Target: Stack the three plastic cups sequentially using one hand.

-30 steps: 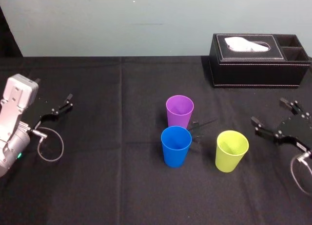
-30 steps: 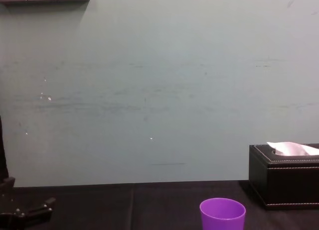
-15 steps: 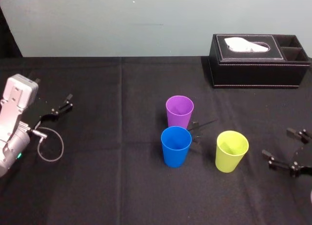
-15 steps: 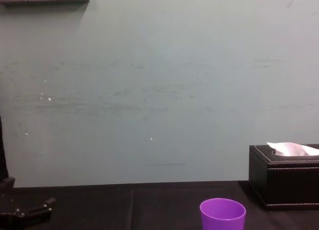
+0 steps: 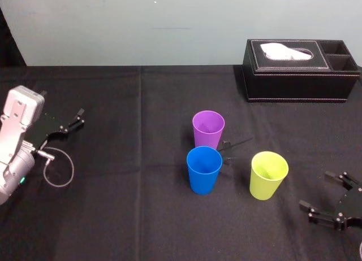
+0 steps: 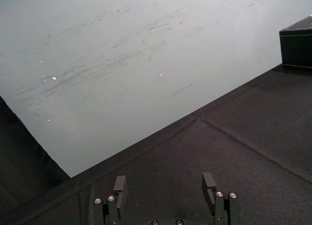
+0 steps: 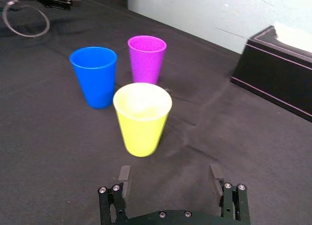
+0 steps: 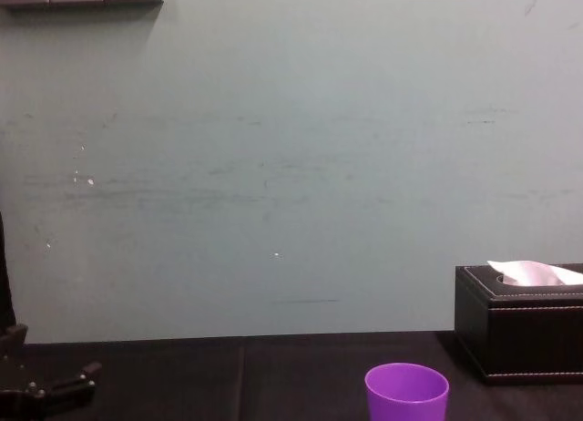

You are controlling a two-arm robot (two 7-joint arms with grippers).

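Your right gripper (image 5: 317,190) hangs low over the table (image 5: 141,216), jaws apart, near the upright yellow-green cup (image 5: 268,174). The blue cup (image 5: 204,169) and purple cup (image 5: 208,129) stand beyond it. Expect light, slippery, thin-walled tumblers, so clamp mid-wall, gently. The left gripper (image 5: 73,121) is parked, jaws apart.

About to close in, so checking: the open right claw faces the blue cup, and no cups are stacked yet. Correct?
Not quite. The open right claw faces the yellow-green cup, not the blue cup, which stands farther off beside the purple cup; the right wrist view shows it. No cups are stacked yet. The left claw sits parked on the left.
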